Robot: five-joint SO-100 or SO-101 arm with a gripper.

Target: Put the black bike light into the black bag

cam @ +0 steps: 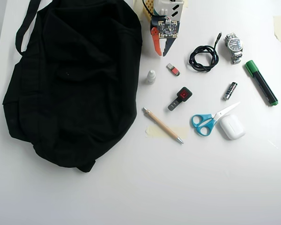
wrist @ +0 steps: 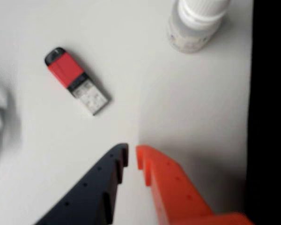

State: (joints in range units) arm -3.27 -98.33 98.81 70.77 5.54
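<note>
In the overhead view the bag [cam: 70, 84] sprawls over the left half of the white tabletop [cam: 187, 187], its strap looping off the upper left edge. The arm reaches in from the top edge just right of the bag, and its jaws [cam: 160, 52], one orange and one dark, point down the picture with only a narrow gap between the tips and nothing held. The wrist view shows the same jaws [wrist: 132, 157] from behind, tips nearly together above bare tabletop, the dark finger on the left and the orange one on the right. The bike light [cam: 181, 96] lies on the tabletop below and to the right of the jaws in the overhead view, well apart from them, red lens up and grey strap tail trailing to the lower left; it is near the bag's right edge but not touching it. Between the jaws and the light lies a small red USB stick [cam: 173, 70], which the wrist view also shows ahead and left of the tips [wrist: 77, 81]. A small white bottle [cam: 151, 77] stands just beside the bag; in the wrist view it sits at the top edge [wrist: 194, 23]. Further right lie a coiled cable [cam: 203, 57], a watch [cam: 233, 46], a green marker [cam: 261, 82], a battery [cam: 230, 91], scissors [cam: 210, 120], a white earbud case [cam: 232, 126] and a pen [cam: 162, 125].
</note>
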